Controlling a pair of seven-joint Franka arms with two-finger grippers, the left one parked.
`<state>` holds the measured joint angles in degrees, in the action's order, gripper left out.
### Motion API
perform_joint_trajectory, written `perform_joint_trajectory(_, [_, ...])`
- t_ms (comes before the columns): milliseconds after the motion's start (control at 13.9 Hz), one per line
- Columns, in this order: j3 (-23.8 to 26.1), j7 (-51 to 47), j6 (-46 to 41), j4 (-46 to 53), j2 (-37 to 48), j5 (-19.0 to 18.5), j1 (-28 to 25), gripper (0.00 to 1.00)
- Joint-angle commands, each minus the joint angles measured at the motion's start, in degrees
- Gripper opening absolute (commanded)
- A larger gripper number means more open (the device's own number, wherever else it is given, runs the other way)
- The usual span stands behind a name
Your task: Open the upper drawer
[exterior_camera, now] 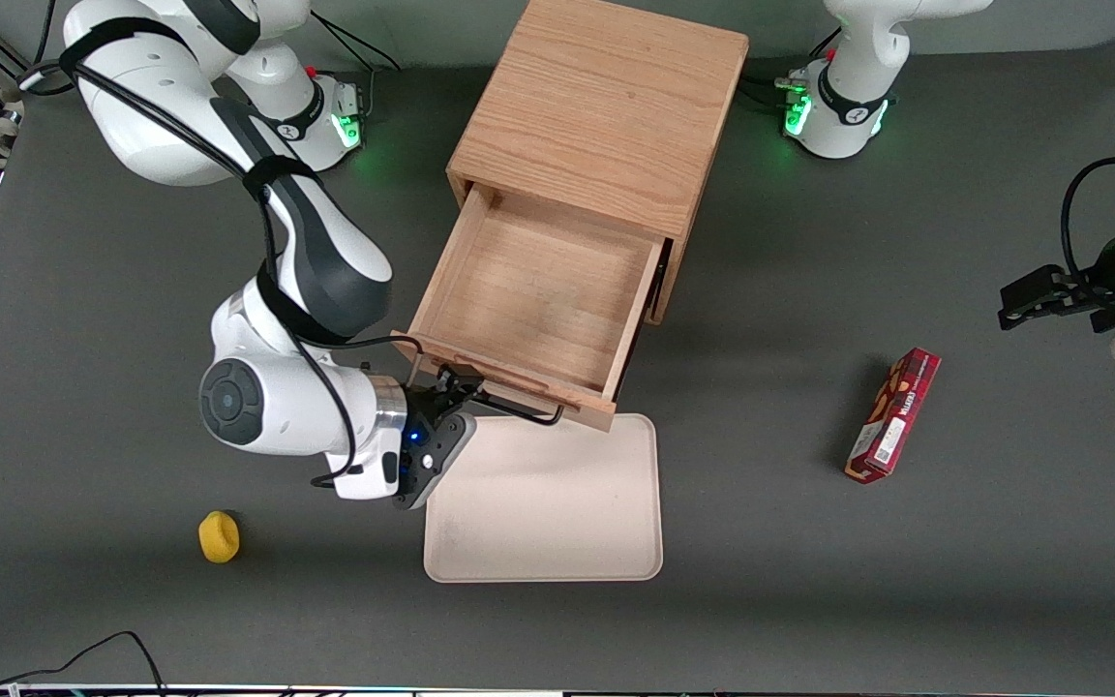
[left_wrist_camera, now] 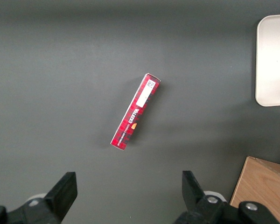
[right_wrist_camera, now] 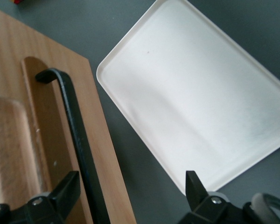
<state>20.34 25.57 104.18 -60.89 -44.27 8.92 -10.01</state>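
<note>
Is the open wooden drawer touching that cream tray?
Cannot tell. In the front view the light-oak upper drawer overhangs the cream tray's edge; the gripper hovers at the handle.

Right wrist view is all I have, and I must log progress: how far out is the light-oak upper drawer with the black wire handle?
Observer: The upper drawer is pulled well out of the oak cabinet; its inside is bare.
Operator: Where is the claw?
Observer: The claw is open at the handle, one finger on each side of it.
Operator: Anything nearby?
Observer: The drawer front overhangs the edge of a cream rectangular tray.
</note>
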Motion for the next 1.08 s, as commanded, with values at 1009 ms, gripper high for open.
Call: perform_joint_trajectory(1009, [-12.94, -23.64, -34.28, -3.24, 35.72, -8.57, 0.43, 1.00])
